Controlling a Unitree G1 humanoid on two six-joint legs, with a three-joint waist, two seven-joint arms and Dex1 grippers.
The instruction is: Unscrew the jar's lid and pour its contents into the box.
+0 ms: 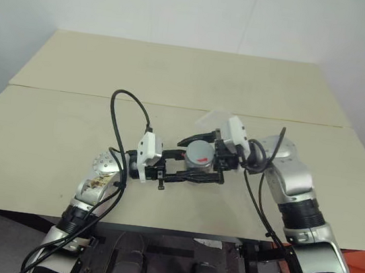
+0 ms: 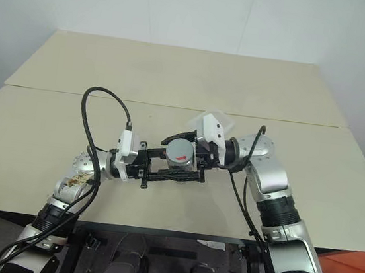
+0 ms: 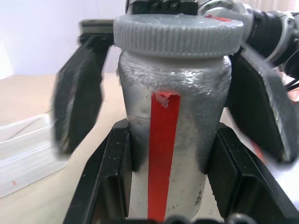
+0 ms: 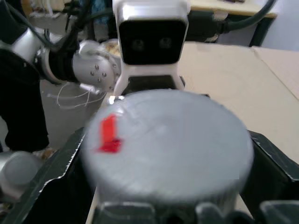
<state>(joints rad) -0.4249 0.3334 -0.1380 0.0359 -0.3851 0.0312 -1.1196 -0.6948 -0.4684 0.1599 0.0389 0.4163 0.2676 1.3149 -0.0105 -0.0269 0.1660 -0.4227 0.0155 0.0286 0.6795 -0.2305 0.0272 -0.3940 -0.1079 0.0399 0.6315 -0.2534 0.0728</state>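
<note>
Unscrewing step, mid-cycle as I read it. I have the jar [image 3: 173, 140] upright in the air over the near half of the table [image 1: 176, 76], pinched by the left gripper [image 3: 168, 186]: its two black fingers are clamped tight on the jar's body, either side of the red strip. The grey ribbed lid [image 3: 180, 35] is on the neck, looks seated, no gap showing under its rim. The right gripper [image 1: 223, 158] faces it from the opposite side; in the left wrist view its fingers [image 3: 79, 98] stand spread to either side of the lid, clear of the rim, gripping nothing. In the right wrist view the lid's flat top with a red mark sits square between those parted jaws. I take this for a release between twists, to reset the wrist. The clear plastic box [image 3: 25, 156] rests on the table just beyond the two grippers, in easy reach for the pour; I cannot make out the contents through the jar wall. Next move calls for closing the right fingers squarely on the ribbed rim, then turning the wrist while the left holds the body firm, keeping the lid's axis in line so it does not bind or slip.
</note>
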